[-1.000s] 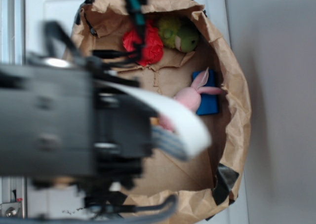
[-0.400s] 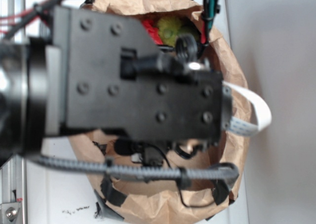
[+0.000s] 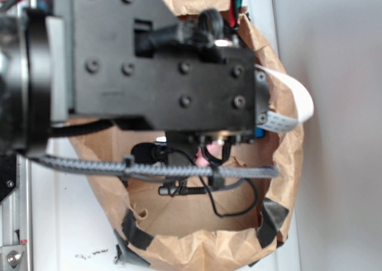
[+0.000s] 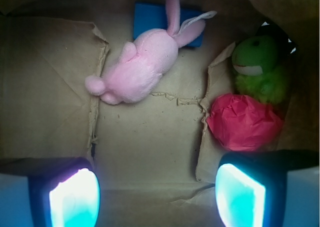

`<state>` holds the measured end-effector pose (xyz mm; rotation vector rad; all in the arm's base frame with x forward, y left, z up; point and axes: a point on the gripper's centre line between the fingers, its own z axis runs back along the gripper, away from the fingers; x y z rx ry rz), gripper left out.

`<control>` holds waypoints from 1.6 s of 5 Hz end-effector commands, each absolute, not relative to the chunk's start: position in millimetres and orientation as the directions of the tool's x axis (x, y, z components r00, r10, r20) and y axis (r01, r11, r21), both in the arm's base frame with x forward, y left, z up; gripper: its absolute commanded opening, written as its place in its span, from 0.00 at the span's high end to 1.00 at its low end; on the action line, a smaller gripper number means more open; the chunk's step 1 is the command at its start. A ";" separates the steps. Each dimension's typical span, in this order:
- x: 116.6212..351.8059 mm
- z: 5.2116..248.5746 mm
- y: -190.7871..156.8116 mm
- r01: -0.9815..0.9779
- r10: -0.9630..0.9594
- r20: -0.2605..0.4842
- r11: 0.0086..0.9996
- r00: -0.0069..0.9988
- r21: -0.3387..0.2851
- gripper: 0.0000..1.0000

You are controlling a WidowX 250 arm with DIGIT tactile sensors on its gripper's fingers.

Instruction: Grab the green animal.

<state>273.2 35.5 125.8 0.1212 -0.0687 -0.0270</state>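
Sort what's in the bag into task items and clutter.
For the job:
- fuzzy yellow-green plush animal
- open claw, holding nothing

Just lying about:
- pink plush bunny
- red crumpled paper ball
- blue flat block
- brown paper bag

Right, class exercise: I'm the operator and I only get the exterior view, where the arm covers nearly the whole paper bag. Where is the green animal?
Observer: In the wrist view the green animal lies at the upper right of the bag floor, close to the bag wall.
Operator: Anything touching it?
Observer: A red crumpled ball sits right against it, on the side nearer the camera.
Operator: I see a scrap of pink under the arm. What is it?
Observer: A pink bunny, lying with its ears over a blue block, apart from the green animal.
Operator: Is the pincer holding anything?
Observer: No. The pincer is open, with bare cardboard between its fingers.
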 end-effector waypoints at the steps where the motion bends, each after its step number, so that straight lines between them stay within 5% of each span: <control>1: 275.0 134.9 42.6 0.004 -0.018 0.103 0.991 0.995 0.130 0.00; 2: 286.3 111.1 48.6 0.096 -0.107 0.133 0.992 0.985 0.082 0.00; 4: 308.5 80.0 81.0 0.177 -0.194 0.135 0.976 0.972 0.124 0.00; 8: 318.7 91.8 130.3 0.097 -0.107 0.034 0.970 0.994 0.223 0.00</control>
